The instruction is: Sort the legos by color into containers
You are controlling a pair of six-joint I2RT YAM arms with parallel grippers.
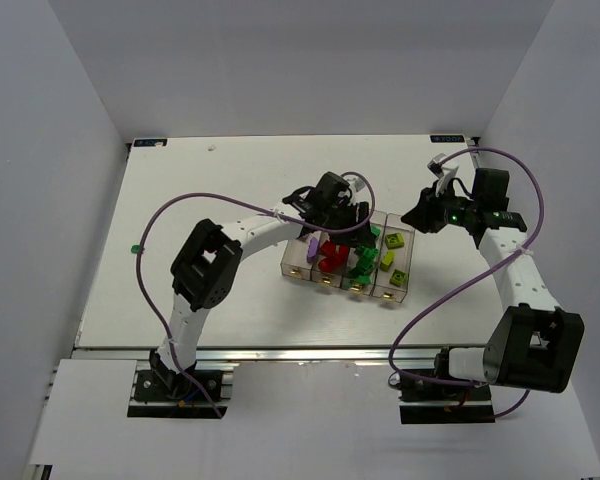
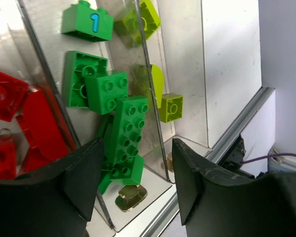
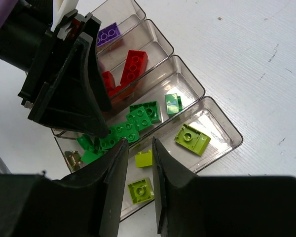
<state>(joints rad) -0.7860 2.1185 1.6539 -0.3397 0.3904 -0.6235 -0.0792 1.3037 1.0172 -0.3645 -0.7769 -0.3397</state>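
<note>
Four joined clear bins (image 1: 292,268) stand mid-table. They hold a purple brick (image 1: 311,247), red bricks (image 1: 330,252), dark green bricks (image 1: 360,262) and yellow-green bricks (image 1: 393,245). My left gripper (image 1: 352,222) hangs over the green bin, jaws open and empty. In its wrist view the gripper (image 2: 135,148) frames a long green brick (image 2: 128,138) lying in the bin by a gold tab (image 2: 129,197). My right gripper (image 1: 417,215) hovers just right of the bins. In its view it (image 3: 139,143) is narrowly open and empty above the yellow-green bin (image 3: 237,133) and a small yellow-green brick (image 3: 144,158).
The left arm's gripper body (image 3: 74,84) fills the upper left of the right wrist view, close to my right fingers. A small green item (image 1: 135,247) lies at the table's left edge. Purple cables (image 1: 450,285) loop beside each arm. White walls enclose the table.
</note>
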